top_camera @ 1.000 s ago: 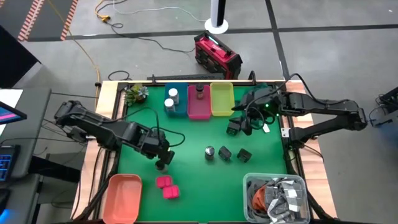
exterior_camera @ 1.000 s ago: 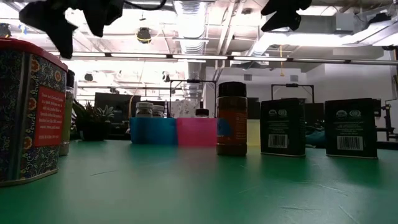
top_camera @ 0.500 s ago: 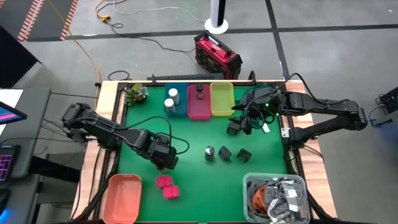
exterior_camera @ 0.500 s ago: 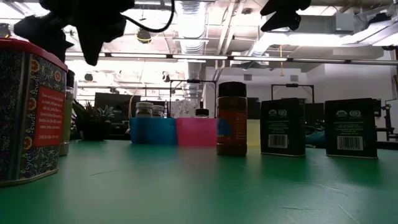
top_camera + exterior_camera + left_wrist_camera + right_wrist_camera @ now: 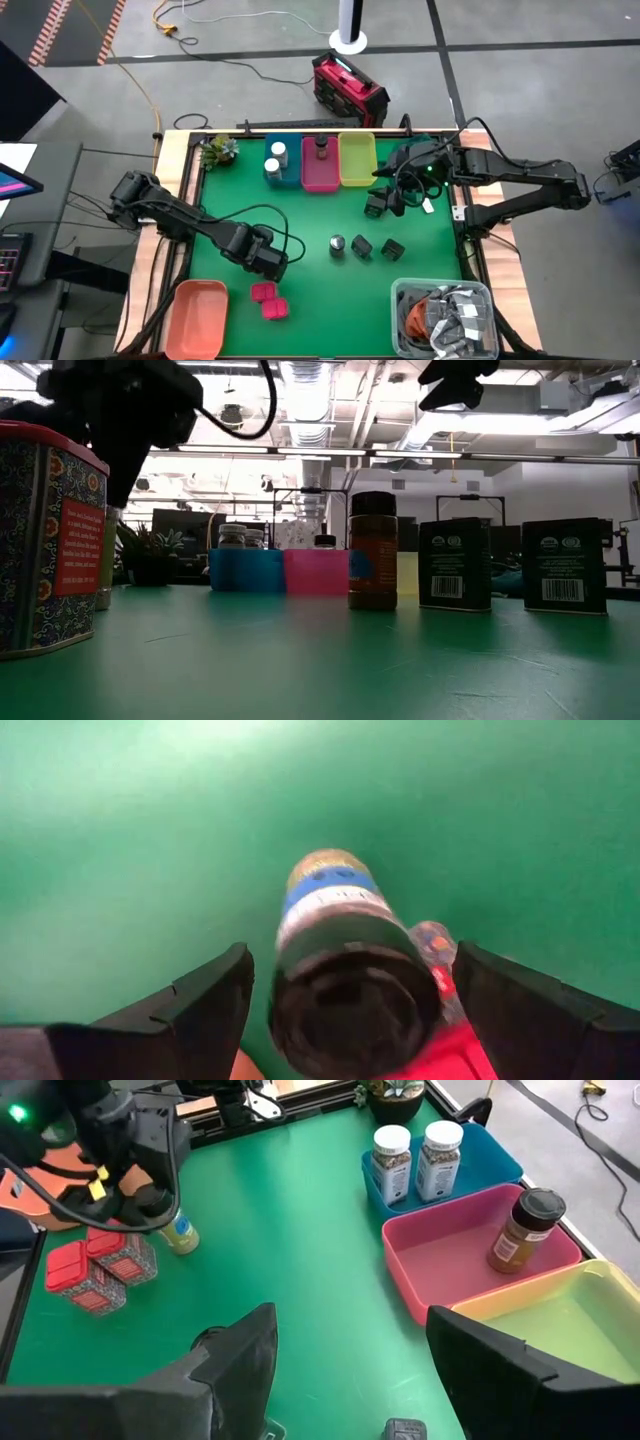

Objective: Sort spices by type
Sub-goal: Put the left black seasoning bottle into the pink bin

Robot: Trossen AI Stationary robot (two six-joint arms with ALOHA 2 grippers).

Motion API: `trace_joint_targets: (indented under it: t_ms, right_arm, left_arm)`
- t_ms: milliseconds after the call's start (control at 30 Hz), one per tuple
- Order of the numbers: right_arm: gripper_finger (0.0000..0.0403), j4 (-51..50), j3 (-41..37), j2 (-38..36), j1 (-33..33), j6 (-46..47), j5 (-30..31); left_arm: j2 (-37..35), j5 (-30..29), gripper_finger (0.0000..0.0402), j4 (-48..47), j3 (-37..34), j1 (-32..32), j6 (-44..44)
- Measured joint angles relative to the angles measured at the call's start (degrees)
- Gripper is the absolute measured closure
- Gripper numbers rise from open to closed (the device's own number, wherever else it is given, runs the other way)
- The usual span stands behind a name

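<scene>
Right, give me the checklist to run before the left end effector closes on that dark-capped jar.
1. Left end effector open: ok.
2. Dark-capped jar between its fingers: ok.
3. Finger path clear: not ok, a pink block shows between the jar and one finger.
4. Room in the pink bin: ok, it holds only one brown jar.
5. Right end effector out of the way: ok, open and waiting near the bins.

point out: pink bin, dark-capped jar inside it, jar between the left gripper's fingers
pink bin (image 5: 440, 1295), right wrist view, near wall.
dark-capped jar (image 5: 520, 1230), right wrist view, brown body.
jar at left gripper (image 5: 352, 982), left wrist view, dark cap.
</scene>
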Motion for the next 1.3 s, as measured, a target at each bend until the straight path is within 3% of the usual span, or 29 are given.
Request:
trace_joint_targets:
  t_ms: [200, 500, 767, 933, 1300]
  right_arm:
    - [0.0119, 0.12, 0.00, 0.00, 0.01, -0.17, -0.02]
    - [0.0119, 0.12, 0.00, 0.00, -0.01, -0.51, -0.03]
    - [0.0119, 0.65, 0.00, 0.00, -0.01, -1.20, -0.07]
    - [0.0119, 1.49, 0.00, 0.00, -0.01, -1.43, -0.22]
    - [0.0119, 2.06, 0.00, 1.69, -0.62, -1.65, -0.20]
  left_arm:
    - [0.81, -1.34, 0.0097, 0.10, -0.16, 0.02, 0.56]
    - [0.60, 2.13, 0.0209, 2.62, -3.45, 0.11, 2.54]
    - [-0.90, 1.73, 0.0209, 2.44, -3.72, 2.72, 4.30]
    - [-3.61, -0.16, 0.0209, 1.54, -2.22, 8.53, 10.34]
    - [-3.90, -1.77, 0.0209, 2.23, 10.25, 29.30, 36.98]
